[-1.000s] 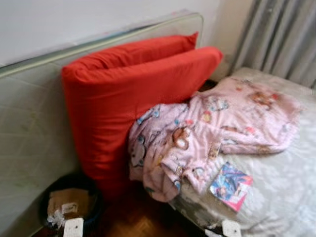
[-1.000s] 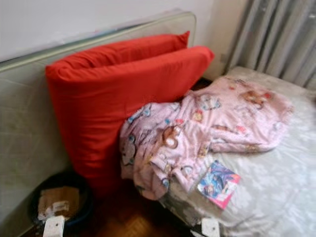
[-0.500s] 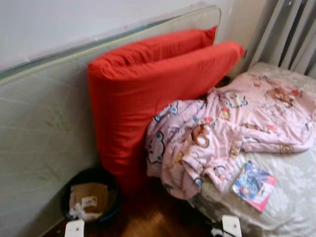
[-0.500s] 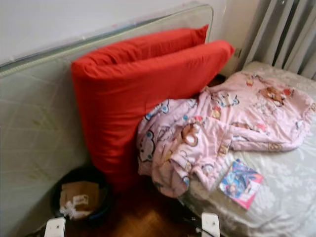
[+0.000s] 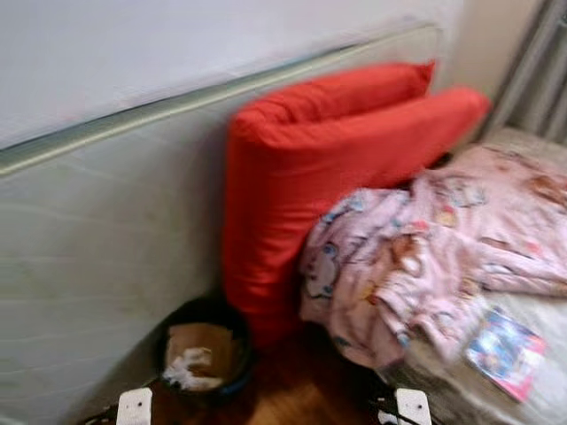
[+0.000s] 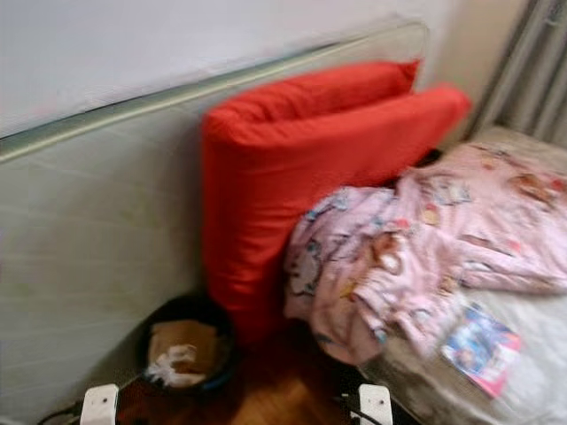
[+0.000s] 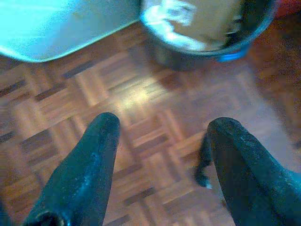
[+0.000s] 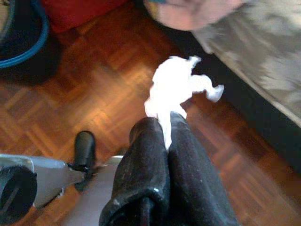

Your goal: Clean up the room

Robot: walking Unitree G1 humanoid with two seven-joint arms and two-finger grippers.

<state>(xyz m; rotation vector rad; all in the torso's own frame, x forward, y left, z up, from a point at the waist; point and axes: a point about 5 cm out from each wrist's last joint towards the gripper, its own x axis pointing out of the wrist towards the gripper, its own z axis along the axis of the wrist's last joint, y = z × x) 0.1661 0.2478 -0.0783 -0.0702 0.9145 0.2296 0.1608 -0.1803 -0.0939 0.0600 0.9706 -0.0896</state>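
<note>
A pale quilted mattress (image 5: 97,239) stands on edge against the white wall (image 5: 133,53), a folded red cushion (image 5: 319,168) leaning on it (blurred), beside grey pleated curtains (image 6: 532,71) over brown parquet floor (image 7: 136,122)

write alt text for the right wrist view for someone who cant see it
The right tool is shut on a crumpled white tissue, held above a parquet floor. The bed edge with a pink blanket lies beyond, and a dark bin sits at one corner.
</note>
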